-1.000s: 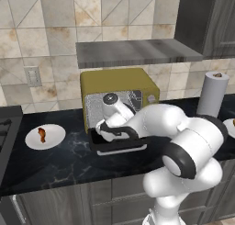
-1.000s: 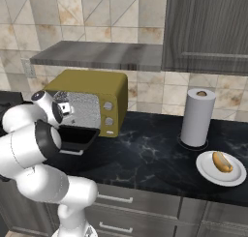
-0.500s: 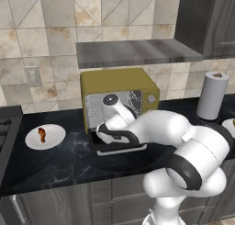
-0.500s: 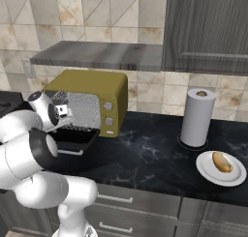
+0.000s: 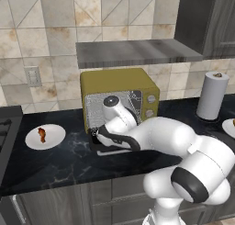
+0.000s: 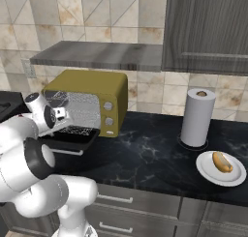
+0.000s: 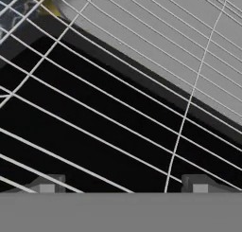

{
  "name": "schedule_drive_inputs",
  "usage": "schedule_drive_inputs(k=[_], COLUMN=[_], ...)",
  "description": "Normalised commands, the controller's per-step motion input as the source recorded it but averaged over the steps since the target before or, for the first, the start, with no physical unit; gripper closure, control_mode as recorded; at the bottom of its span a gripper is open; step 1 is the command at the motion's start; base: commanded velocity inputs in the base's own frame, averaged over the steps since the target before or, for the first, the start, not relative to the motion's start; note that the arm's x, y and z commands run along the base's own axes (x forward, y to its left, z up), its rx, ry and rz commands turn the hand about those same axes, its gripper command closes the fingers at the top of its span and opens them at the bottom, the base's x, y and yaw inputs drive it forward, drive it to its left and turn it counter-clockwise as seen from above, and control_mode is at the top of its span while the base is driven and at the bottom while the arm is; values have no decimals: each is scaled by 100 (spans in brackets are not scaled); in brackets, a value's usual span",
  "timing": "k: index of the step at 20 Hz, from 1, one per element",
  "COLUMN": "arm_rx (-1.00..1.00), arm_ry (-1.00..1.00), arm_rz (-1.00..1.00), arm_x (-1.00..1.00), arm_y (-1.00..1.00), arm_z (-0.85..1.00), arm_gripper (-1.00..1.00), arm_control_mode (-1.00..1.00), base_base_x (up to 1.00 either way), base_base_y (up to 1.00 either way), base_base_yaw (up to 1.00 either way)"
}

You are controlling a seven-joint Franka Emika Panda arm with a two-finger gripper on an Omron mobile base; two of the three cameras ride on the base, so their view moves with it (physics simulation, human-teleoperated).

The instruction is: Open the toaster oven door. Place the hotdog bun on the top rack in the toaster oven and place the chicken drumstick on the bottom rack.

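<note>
Toaster oven door (image 6: 68,137) down flat; opening step looks done. Gripper (image 7: 123,188) spread wide, empty, over the wire rack (image 7: 118,108). Hotdog bun (image 6: 221,161) plated at counter's right end, chicken drumstick (image 5: 42,134) plated left. Next: withdraw, fetch bun.

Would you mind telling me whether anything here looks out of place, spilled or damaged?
Nothing stands out. The toaster oven door is folded down open, the hotdog bun sits on its plate by the paper towel roll, and the chicken drumstick rests on its own plate.
</note>
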Motion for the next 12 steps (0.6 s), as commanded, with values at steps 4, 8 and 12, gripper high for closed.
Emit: schedule_drive_inputs(k=[4,8,12], arm_rx=[4,3,3], arm_ry=[5,6,3], arm_rz=[-5,-5,-4], arm_x=[-35,-33,-25], arm_y=[0,0,0], arm_z=[-29,-30,-23], arm_gripper=[100,100,100], arm_control_mode=[-100,-100,-100], base_base_x=[0,0,0], base_base_y=[0,0,0], base_base_yaw=[0,0,0])
